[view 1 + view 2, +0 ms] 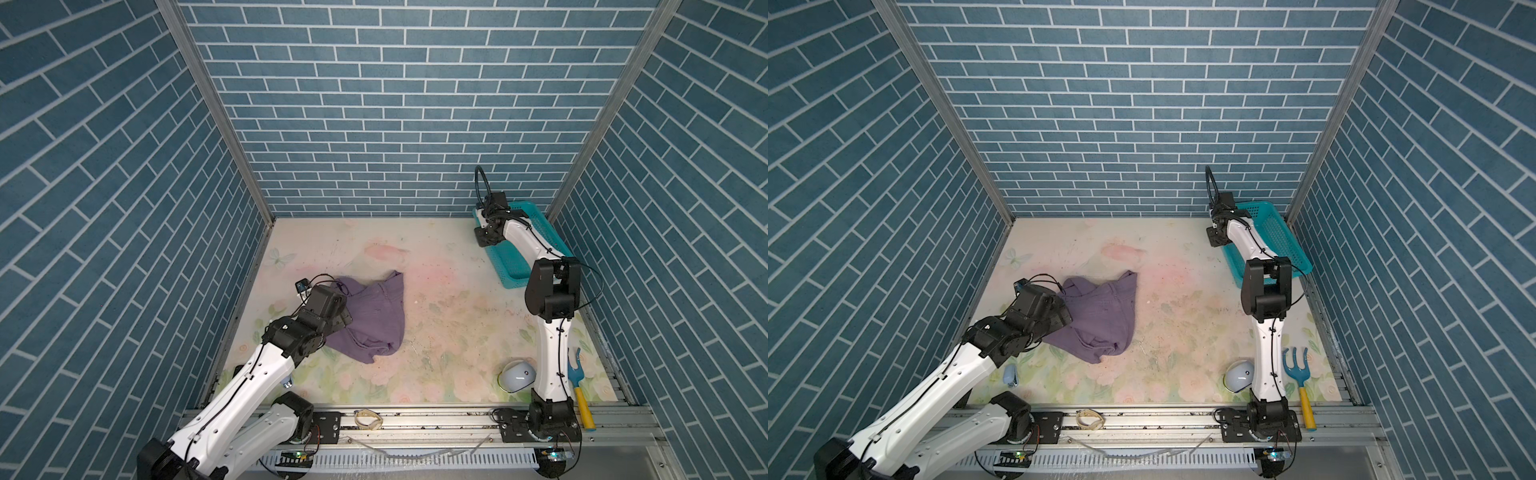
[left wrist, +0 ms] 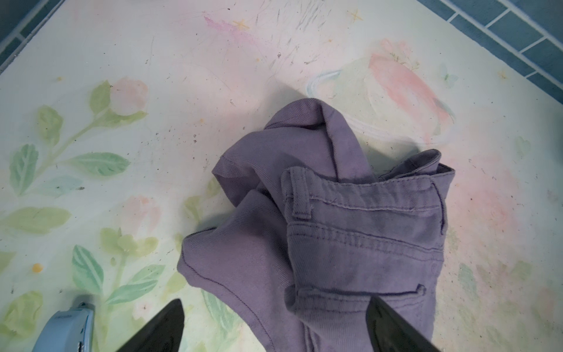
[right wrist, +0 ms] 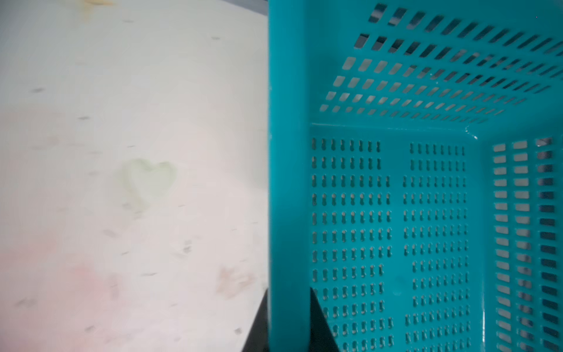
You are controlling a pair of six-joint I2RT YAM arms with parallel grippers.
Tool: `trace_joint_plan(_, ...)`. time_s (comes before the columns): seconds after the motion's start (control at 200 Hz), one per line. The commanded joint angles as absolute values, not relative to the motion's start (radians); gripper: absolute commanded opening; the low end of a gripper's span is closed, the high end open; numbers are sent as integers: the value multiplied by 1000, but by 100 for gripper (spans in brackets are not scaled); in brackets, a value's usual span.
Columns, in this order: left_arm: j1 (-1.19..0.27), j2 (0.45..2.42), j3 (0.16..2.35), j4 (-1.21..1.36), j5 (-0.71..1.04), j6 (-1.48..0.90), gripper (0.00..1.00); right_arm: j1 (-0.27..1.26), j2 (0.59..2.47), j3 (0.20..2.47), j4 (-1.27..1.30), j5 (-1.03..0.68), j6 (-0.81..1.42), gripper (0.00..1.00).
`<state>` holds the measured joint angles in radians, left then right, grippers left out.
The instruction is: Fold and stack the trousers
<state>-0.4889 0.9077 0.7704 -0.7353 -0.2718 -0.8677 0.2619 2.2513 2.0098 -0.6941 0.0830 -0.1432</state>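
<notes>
**Inspector:** Start with the surface.
**Assistant:** Floral-printed table (image 1: 436, 291), scuffed and speckled with marks.

**Inspector:** The garment?
**Assistant:** The trousers (image 1: 370, 320) lie in a crumpled heap on the left-middle of the table, unfolded, in both top views. The fabric is dusty purple with a fine twill weave. In the left wrist view the waistband faces up, showing a belt loop, rows of stitching and a pocket edge (image 2: 350, 231). One hemmed leg end is bunched beside it. There are stitched seams below the band.

**Inspector:** The container?
**Assistant:** The teal basket (image 1: 511, 266), perforated, sits in the far right corner, well apart from the trousers.

**Inspector:** The grippers?
**Assistant:** The left gripper (image 2: 275, 301) sits over the heap's near-left edge. Its fingers (image 2: 164, 329) are spread wide, with cloth lying between them and nothing gripped. The right gripper (image 3: 288, 291) is narrowed onto the basket's side wall (image 3: 288, 183), one finger on each face.

**Inspector:** Any small items?
**Assistant:** A pale dome (image 1: 517, 374) and a blue rake (image 1: 577, 374) lie near right. A light-blue stapler (image 1: 1011, 376) lies near left.
</notes>
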Motion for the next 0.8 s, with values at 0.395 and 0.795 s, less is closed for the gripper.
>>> trace_joint_plan(0.395,-449,1205,872,-497,-106,-793,93,423,1701,1429,-551,-55,14,73)
trace_joint_plan(0.795,-448,1347,972,-417,2,-805,90,553,1472,1106,-513,-317,277,0)
